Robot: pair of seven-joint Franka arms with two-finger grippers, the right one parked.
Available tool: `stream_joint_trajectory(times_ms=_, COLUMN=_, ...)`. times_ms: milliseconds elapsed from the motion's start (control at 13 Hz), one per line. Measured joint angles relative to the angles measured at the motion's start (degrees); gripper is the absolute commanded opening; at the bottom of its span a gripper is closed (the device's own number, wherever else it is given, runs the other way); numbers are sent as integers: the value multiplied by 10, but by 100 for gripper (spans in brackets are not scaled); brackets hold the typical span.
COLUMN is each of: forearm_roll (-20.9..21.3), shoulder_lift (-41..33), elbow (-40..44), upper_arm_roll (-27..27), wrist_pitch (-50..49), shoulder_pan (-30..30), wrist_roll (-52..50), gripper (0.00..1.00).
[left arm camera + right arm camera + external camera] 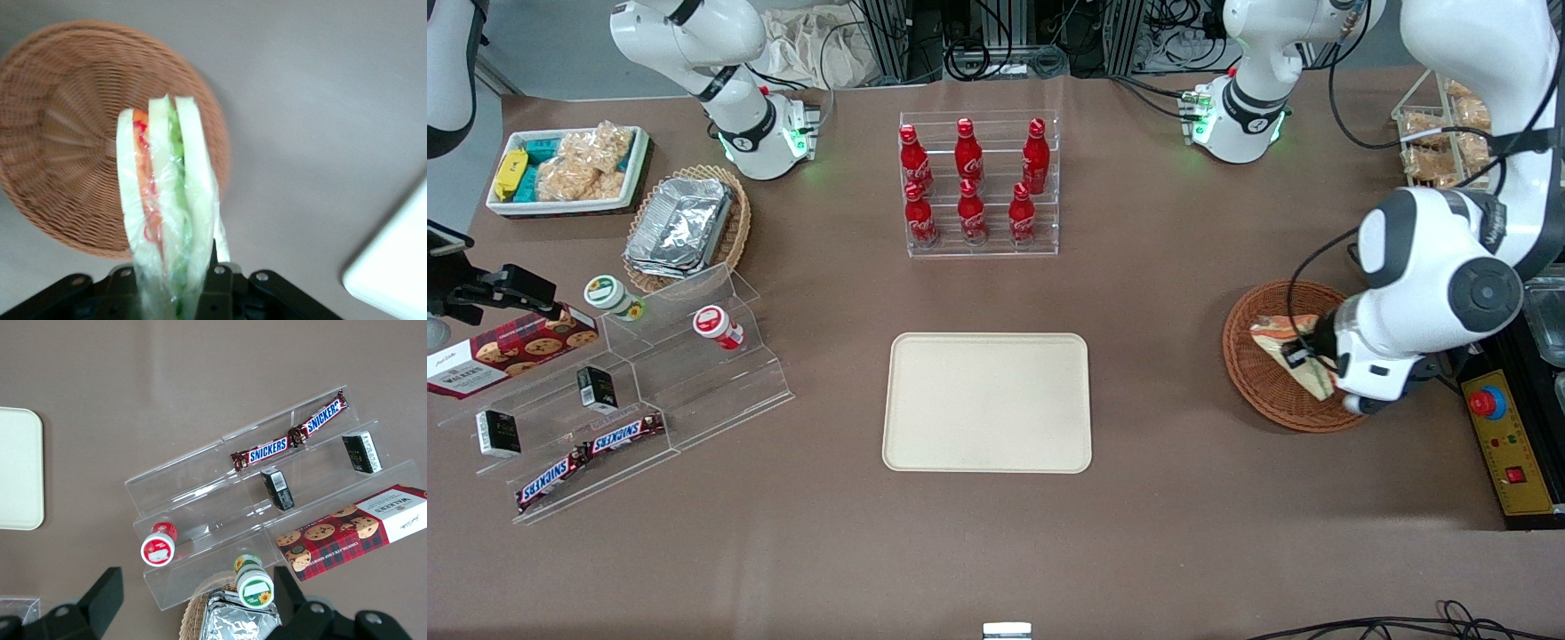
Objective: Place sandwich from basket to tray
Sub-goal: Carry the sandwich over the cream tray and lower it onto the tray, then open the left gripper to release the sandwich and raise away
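My left arm's gripper (1303,356) is shut on the sandwich (1282,340), a clear-wrapped wedge of white bread with orange-red and green filling. It holds the sandwich over the round reddish-brown wicker basket (1254,382) at the working arm's end of the table. In the left wrist view the sandwich (167,193) stands on edge between the gripper's (175,288) fingers, lifted clear of the basket (60,133), which shows nothing else in it. The cream-beige tray (987,402) lies flat mid-table with nothing on it; one corner shows in the left wrist view (400,280).
A clear rack of red cola bottles (978,182) stands farther from the camera than the tray. A control box with a red button (1485,404) lies beside the basket. A stepped acrylic stand with snacks (631,391), a tan basket of foil trays (685,227) and a white bin (569,169) are toward the parked arm's end.
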Motion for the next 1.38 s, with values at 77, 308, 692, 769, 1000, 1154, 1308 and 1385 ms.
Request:
stream_joint_trajectory(times_ms=77, forearm_roll=0, shoulder_lift=2, elbow=7, upper_arm_roll=-15, wrist_pitch=2, shoulder_pan=-23, wrist_roll=-2, gripper=0)
stream_joint_trajectory(times_ms=308, forearm_roll=0, shoulder_lift=41, elbow=8, upper_arm_roll=-32, wrist_pitch=69, shoulder_pan=-115, wrist_roll=-7, gripper=0)
stream_joint_trajectory(times_ms=692, forearm_roll=4, shoulder_lift=162, elbow=8, upper_arm_roll=-31, wrist_pitch=293, shoulder_pan=-222, wrist_roll=1, gripper=0)
stream_joint_trajectory(times_ms=769, forearm_roll=11, shoulder_lift=182, elbow=10, upper_arm_roll=-31, wrist_pitch=322, shoulder_pan=-233, wrist_roll=3, gripper=14)
stream_joint_trajectory(times_ms=1000, forearm_roll=47, shoulder_lift=217, elbow=34, upper_arm_roll=-30, wrist_pitch=340, shoulder_pan=-242, wrist_roll=3, gripper=81)
stream_joint_trajectory(times_ms=1154, forearm_roll=55, shoulder_lift=226, elbow=49, upper_arm_roll=-27, wrist_pitch=340, shoulder_pan=-241, wrist_roll=3, gripper=99)
stream_joint_trajectory(times_ms=1308, forearm_roll=54, shoulder_lift=222, elbow=64, upper_arm_roll=-26, wrist_pitch=341, shoulder_pan=-239, wrist_roll=-12, gripper=99)
stream_joint_trajectory(times_ms=1385, forearm_roll=54, shoulder_lift=213, elbow=72, upper_arm_roll=-25, wrist_pitch=341, shoulder_pan=-237, wrist_roll=-27, gripper=99)
